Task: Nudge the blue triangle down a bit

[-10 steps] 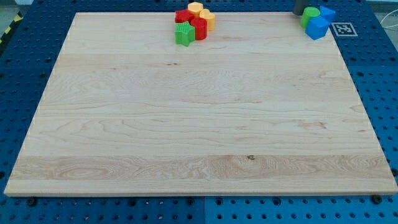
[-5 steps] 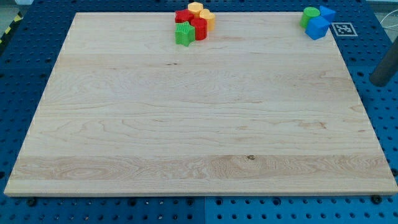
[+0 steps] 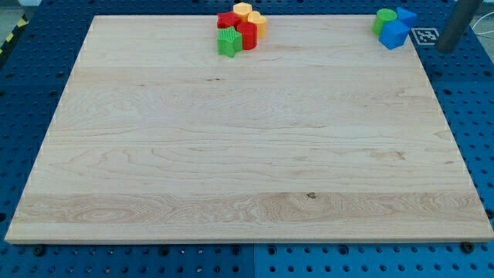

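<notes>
Two blue blocks sit at the board's top right corner, one at the view's top (image 3: 407, 15) and a larger one below it (image 3: 394, 35). I cannot tell which is the triangle. A green block (image 3: 384, 19) touches them on the left. My tip (image 3: 445, 49) is off the board, to the right of the blue blocks and a little below them, apart from them over the blue pegboard.
A second cluster sits at the board's top middle: two red blocks (image 3: 245, 34), two yellow blocks (image 3: 242, 10) and a green block (image 3: 228, 42). A black-and-white marker tag (image 3: 427, 35) lies between the blue blocks and my tip.
The rod was at the view's top, left of the green block, then swung out to the right edge lower down. Now it has come up and left toward the blue blocks. The blocks have not moved.
</notes>
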